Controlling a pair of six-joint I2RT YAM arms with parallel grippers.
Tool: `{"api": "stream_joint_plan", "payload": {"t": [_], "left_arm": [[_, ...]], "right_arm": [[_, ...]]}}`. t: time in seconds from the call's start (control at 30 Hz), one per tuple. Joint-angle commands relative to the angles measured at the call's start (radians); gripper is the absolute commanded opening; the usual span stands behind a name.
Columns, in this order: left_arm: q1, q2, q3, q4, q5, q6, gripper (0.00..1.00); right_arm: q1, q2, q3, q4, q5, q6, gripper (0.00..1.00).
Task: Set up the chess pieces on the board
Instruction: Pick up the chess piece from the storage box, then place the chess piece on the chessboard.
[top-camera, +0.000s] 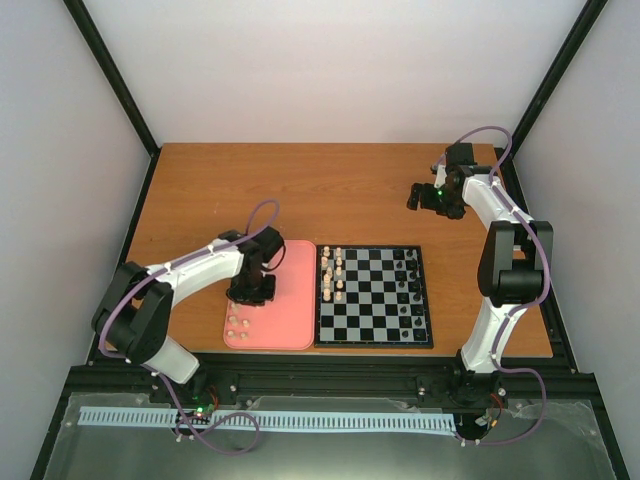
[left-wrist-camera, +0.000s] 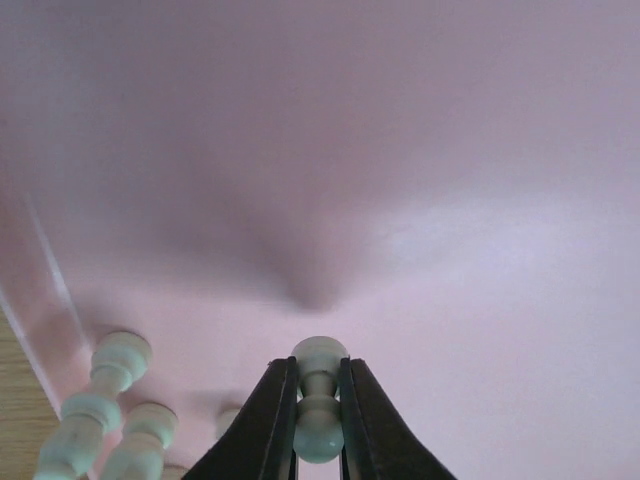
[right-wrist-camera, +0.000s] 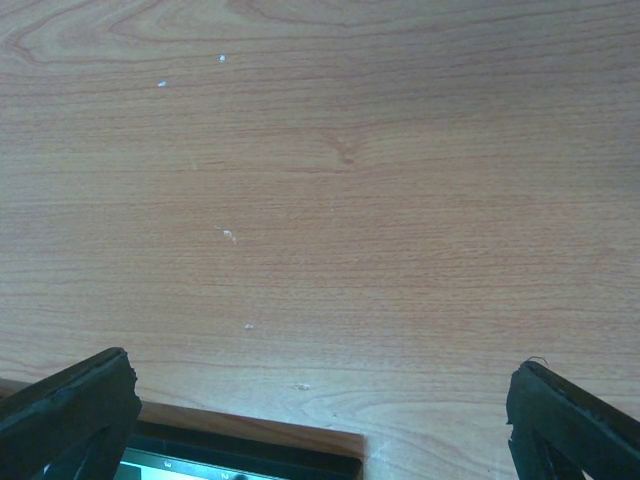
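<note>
Left wrist shows a chess piece (left-wrist-camera: 319, 402) pinched inside the left gripper (left-wrist-camera: 318, 376).

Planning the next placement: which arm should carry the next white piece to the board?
Left. The left gripper is closed on a white piece over the pink tray, beside the board; the right gripper hangs open and empty over the table.

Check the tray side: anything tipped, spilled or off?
Loose cream pieces at the pink tray's near-left corner appear to stand upright. The left gripper is shut on another cream piece. Those on the board look upright, though too small to be sure.
</note>
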Motion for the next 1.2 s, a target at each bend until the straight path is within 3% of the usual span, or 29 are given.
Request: {"api": "stream_joint_plan", "payload": {"t": [0.0,0.2,0.5,1.17], "left_arm": [[-0.04,-0.038,0.154,-0.101,0.088,0.06,0.01],[-0.224,0.013,0.404,-0.192,0.181,0.105,0.01],[-0.365,0.204,0.663,-0.236,0.234,0.229,0.01],[-0.434,0.421,0.619,-0.049,0.125,0.231,0.02]], "right_arm": [[0.007,-0.011,-0.002,0.003,0.018,-0.009,1.0],[0.008,-0.027,-0.024,0.012,0.027,0.003,1.0],[0.009,-0.074,-0.076,0.029,0.038,0.021,1.0],[0.009,-0.114,-0.125,0.054,0.038,0.033,1.0]]}}
